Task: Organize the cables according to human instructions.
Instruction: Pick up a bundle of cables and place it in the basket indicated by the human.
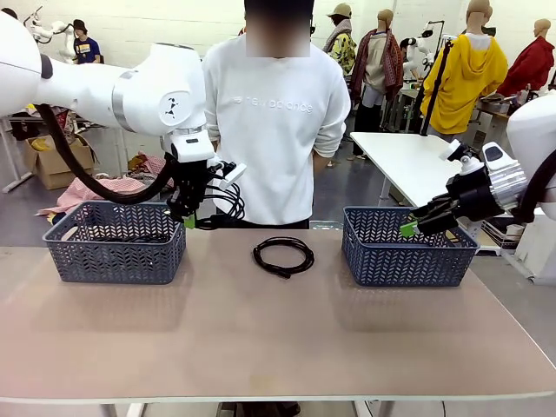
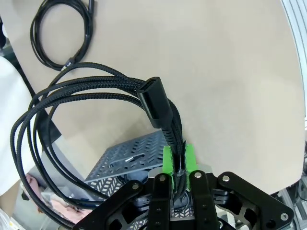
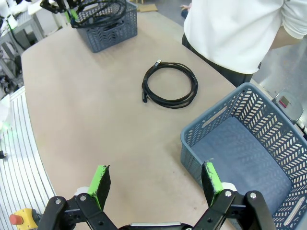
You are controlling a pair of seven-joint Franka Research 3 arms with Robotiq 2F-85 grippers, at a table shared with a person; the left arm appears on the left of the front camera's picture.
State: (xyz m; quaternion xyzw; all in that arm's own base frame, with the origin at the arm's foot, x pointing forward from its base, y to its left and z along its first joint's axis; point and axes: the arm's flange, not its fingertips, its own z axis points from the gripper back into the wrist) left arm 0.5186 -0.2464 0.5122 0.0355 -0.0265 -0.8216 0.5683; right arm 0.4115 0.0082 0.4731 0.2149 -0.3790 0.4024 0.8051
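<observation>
Over the left lattice basket (image 1: 113,256), left hand (image 1: 188,219) tight on braided cable loops (image 2: 96,86); right hand (image 1: 410,228) wide.

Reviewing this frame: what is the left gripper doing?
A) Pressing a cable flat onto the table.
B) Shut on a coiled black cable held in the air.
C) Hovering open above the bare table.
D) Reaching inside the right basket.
B: the left gripper is shut on the cable, whose loops hang free in the air beside the left basket.
</observation>
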